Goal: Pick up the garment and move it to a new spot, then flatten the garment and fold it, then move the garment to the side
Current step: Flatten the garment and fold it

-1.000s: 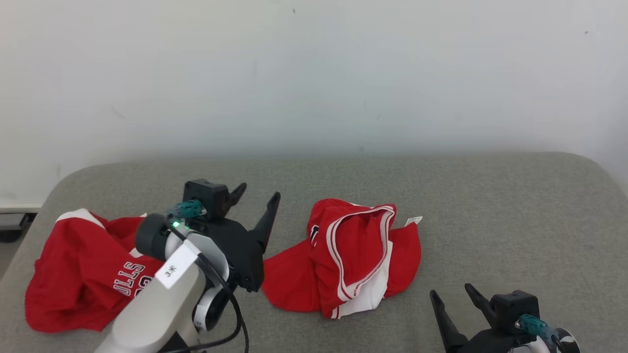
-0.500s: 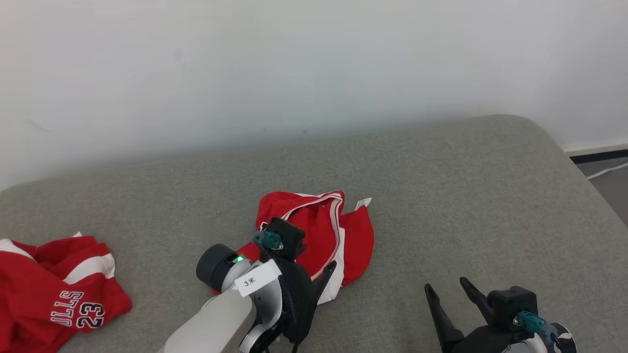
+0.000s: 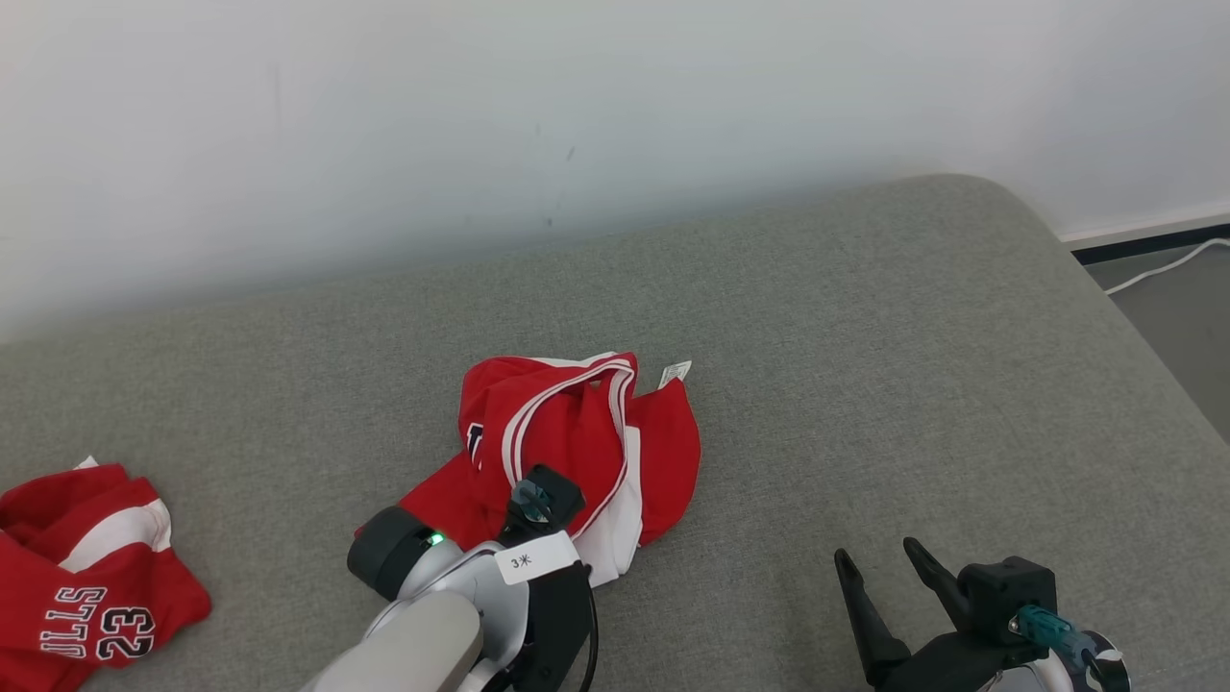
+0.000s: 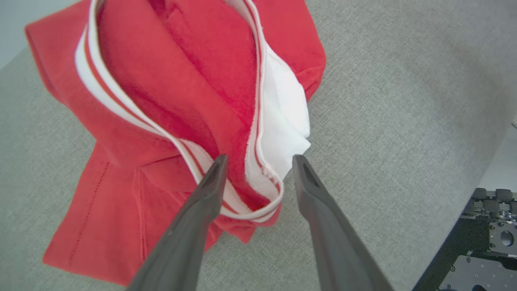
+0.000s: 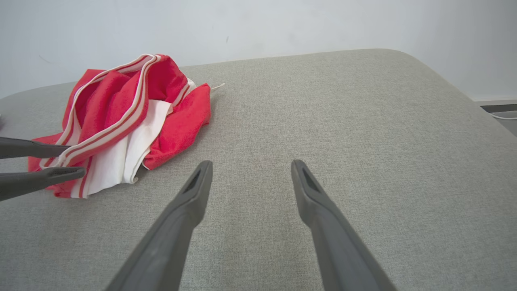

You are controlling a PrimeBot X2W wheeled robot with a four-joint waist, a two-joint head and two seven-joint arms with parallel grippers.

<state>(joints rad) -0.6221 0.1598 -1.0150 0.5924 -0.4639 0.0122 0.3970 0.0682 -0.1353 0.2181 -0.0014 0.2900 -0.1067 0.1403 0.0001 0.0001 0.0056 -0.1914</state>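
A numbered red jersey [image 3: 86,586] lies on grey upholstery [image 3: 865,365].

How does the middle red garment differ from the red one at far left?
The middle garment shows white-and-red trim, white lining and a tag; the left garment shows lettering and the number 23. The middle garment lies mid-cushion; the left garment lies at the head view's left edge, partly cut off. The left tool stands open astride the middle garment's trim; no tool is at the left garment. Both are red and crumpled on the grey cushion.
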